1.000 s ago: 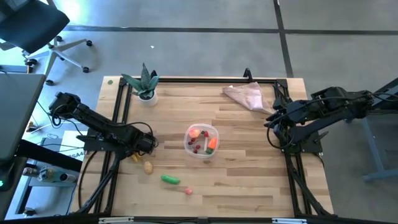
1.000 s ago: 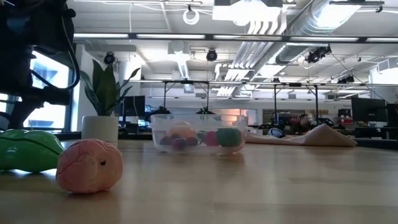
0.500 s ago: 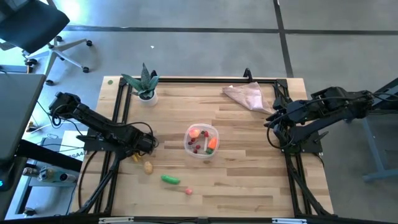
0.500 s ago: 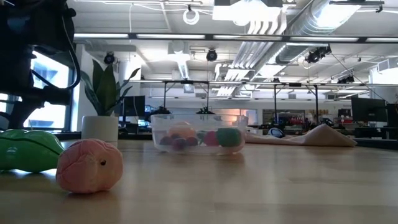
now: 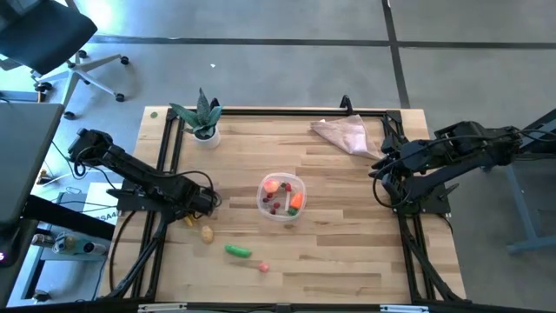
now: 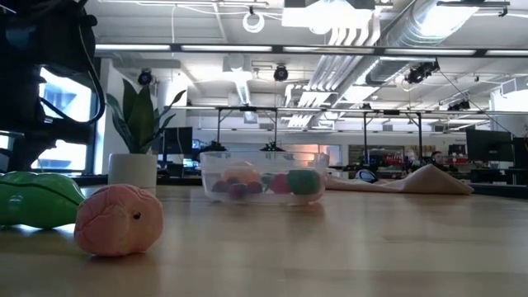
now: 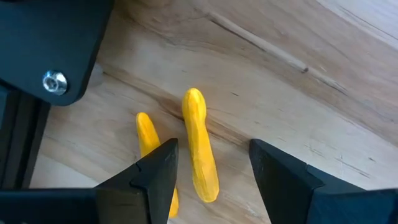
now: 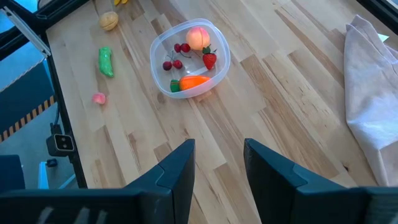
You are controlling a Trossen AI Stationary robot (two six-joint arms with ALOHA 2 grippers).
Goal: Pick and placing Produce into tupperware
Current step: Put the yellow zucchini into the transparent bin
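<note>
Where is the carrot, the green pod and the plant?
carrot point(image 8: 195, 81), right wrist view, middle of its orange body.
green pod point(image 5: 238, 250), high view, its middle.
plant point(image 6: 140, 115), low view, its leaves.

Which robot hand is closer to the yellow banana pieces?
The left gripper. It hangs right over the yellow pieces near the table's left edge, open fingers on either side of one. The right gripper waits by the right edge, beyond the tupperware.

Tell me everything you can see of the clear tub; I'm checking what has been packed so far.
The tupperware is a small round see-through plastic tub, lidless, standing upright near the middle of the wooden table. Inside lie an orange carrot, a peach-coloured round fruit, a strawberry and small dark-red cherries. Neither gripper touches it.
</note>
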